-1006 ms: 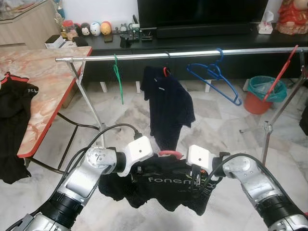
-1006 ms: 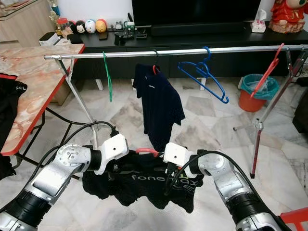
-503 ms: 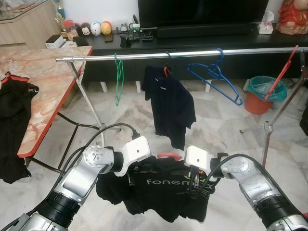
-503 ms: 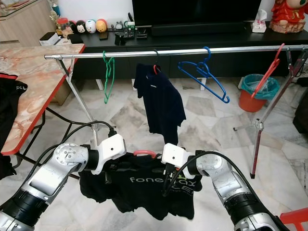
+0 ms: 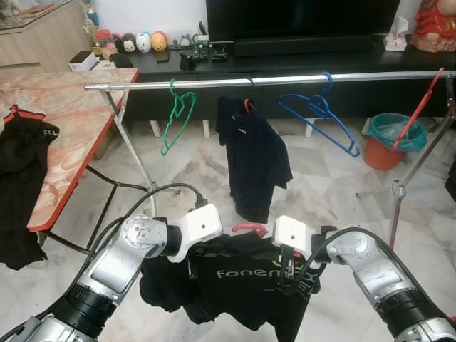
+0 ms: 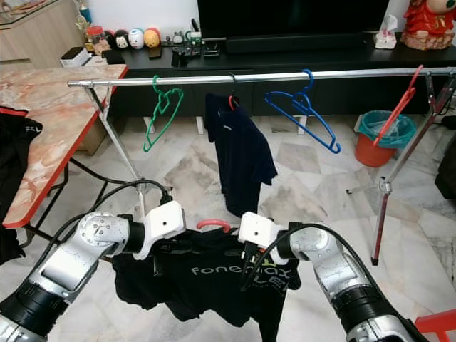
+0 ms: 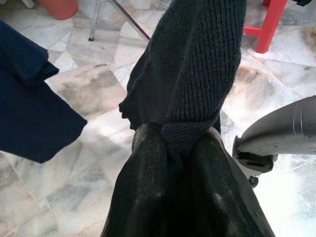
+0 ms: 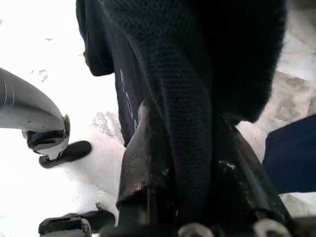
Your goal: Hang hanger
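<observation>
Head stereo pair looks forward and down at a clothes rail (image 5: 285, 78); wrist cameras view close along their fingers, sharing the black shirt (image 6: 221, 274).

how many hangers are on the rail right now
4: a green hanger near the rail's left end, one carrying the dark shirt, a blue hanger, and a red hanger at the right end. More may hang beyond the frame.

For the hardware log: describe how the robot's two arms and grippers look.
Both arms are silver metal with ribbed black bands near the body. Each wrist carries a white boxy block, and a black cable loops along each forearm. The left gripper and right gripper each have two long black fingers, scuffed and dusty.
</observation>
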Controlling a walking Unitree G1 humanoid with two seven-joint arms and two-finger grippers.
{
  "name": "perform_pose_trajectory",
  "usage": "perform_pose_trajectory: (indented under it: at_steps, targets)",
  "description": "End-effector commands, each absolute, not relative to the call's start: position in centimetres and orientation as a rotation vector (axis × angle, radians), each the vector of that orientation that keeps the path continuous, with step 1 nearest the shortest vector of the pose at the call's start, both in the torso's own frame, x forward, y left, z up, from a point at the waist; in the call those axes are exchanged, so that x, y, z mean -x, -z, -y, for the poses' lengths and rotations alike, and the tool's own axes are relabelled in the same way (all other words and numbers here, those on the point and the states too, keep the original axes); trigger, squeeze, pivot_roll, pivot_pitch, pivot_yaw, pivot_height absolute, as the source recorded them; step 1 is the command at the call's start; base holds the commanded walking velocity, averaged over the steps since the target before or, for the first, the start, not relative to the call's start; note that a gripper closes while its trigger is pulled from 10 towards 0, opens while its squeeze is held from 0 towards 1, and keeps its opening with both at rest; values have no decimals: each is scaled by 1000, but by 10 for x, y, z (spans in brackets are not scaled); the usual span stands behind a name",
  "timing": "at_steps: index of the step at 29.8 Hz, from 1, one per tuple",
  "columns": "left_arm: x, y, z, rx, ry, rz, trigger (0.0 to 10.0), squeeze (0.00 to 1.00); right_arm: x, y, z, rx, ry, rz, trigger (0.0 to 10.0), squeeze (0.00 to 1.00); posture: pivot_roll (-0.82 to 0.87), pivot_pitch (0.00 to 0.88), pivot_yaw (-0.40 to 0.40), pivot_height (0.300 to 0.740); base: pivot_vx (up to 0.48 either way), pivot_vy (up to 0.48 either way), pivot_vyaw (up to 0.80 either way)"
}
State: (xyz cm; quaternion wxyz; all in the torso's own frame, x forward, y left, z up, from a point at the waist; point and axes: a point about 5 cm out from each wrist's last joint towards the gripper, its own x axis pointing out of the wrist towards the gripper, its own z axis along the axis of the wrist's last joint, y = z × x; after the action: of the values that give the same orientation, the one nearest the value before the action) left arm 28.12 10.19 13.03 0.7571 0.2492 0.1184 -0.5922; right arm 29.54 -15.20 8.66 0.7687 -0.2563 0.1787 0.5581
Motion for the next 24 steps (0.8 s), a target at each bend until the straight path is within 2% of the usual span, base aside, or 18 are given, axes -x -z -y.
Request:
perform_pose_trajectory:
  at_steps: [1,8,18,19,24]
  targets:
    - [-273,-121,-96,-491,1338,-298,9647,1000,-306,-111,144,551,-1176,-254,10000,0,-69,15,76,740,0,0,0]
    - [-267,-123,-95,-480,1399,-299,9882,1000,-305,-111,143,551,-1176,-251,10000,0,-68,16,79,740,0,0,0]
    - [-269,-120,-95,-521,1387,-305,10000,1000,-306,-116,140,555,-1186,-235,10000,0,-69,14,82,740,0,0,0]
    - [-271,-118,-94,-534,1364,-310,10000,0,-306,-117,140,557,-1188,-230,10000,0,-70,14,83,740,0,0,0]
    - [-273,-117,-93,-532,1354,-314,10000,0,-305,-117,138,559,-1197,-227,10000,0,-70,14,83,740,0,0,0]
